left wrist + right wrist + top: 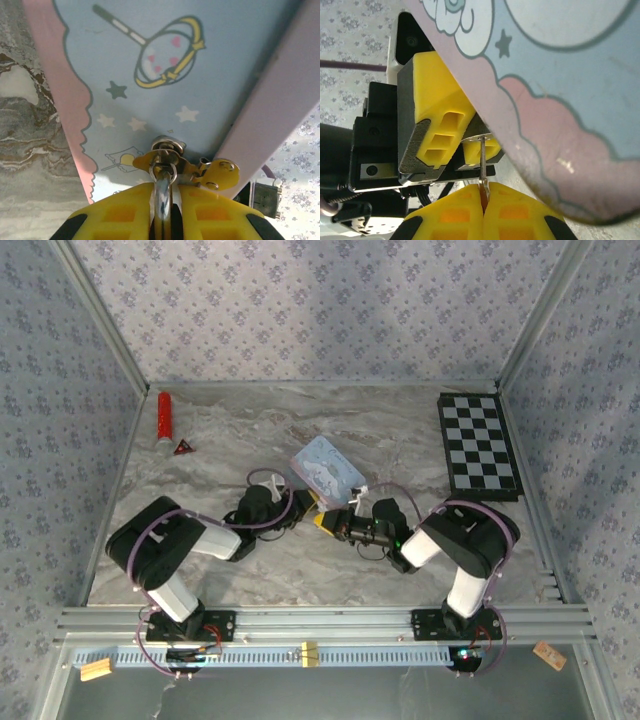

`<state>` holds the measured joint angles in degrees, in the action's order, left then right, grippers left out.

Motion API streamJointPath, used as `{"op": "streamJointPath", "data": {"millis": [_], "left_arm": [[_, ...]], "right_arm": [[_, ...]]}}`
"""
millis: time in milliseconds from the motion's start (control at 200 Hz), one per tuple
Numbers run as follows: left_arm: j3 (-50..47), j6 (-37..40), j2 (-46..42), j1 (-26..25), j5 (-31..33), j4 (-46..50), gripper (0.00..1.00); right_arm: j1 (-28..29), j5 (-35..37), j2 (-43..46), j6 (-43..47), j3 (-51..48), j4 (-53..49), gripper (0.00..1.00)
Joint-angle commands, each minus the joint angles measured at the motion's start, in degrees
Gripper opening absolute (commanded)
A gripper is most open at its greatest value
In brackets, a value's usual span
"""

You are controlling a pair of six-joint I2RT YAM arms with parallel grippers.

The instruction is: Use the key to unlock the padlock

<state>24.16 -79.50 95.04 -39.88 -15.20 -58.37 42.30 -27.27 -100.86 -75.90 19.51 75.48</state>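
Observation:
At the near corner of the pastel cartoon tin (pixel 327 470) my two grippers meet tip to tip. My left gripper (pixel 167 191) is shut on the padlock (pixel 164 200). Its shiny shackle runs up to the yellow hasp (pixel 220 172) on the tin (pixel 200 75), and its dark body is mostly hidden between the pads. My right gripper (pixel 483 192) is shut on the key (pixel 483 160), a thin metal sliver pointing forward from the fingers. The key's tip reaches the metal piece held between the left arm's yellow fingers (pixel 440 130). From above, the left gripper (pixel 303 506) and the right gripper (pixel 328 522) almost touch.
A black-and-white chessboard (pixel 478 445) lies at the back right. A red cylinder (pixel 164 415) and a small red triangle (pixel 183 448) sit at the back left. Patterned walls close in the marble table (pixel 220 430) on three sides.

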Motion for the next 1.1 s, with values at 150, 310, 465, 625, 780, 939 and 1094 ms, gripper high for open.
{"op": "streamJointPath", "data": {"millis": [150, 310, 465, 625, 780, 939, 1094], "left_arm": [[0.3, -4.4, 0.9, -3.1, -1.7, -9.3, 0.03], [0.1, -3.9, -1.3, -3.4, -1.8, -7.0, 0.03], [-0.1, -3.2, -2.3, -3.6, -1.6, -6.1, 0.03], [0.4, -2.5, -1.6, -4.5, -1.5, -7.0, 0.02], [0.0, -1.1, -1.2, -4.8, -1.5, -8.3, 0.02], [-0.4, 0.8, -1.1, -5.0, -1.6, -8.9, 0.01], [-0.8, 1.4, -0.3, -5.7, -1.0, -11.7, 0.0]], "right_arm": [[-0.6, 1.4, 0.0, -1.4, -0.1, 4.3, 0.0], [-3.1, -0.6, 0.1, -1.0, -0.3, 4.3, 0.0], [-3.5, -1.1, 1.0, -1.7, -0.3, 4.3, 0.0], [-3.3, -1.2, 1.5, -3.7, -0.2, 4.3, 0.0], [-3.5, -1.0, 2.9, -4.9, -0.7, 4.3, 0.0], [-3.7, -0.8, 3.0, -5.7, -0.9, 3.6, 0.0], [-3.7, -0.5, 2.7, -6.5, -0.7, 4.3, 0.0]]}}
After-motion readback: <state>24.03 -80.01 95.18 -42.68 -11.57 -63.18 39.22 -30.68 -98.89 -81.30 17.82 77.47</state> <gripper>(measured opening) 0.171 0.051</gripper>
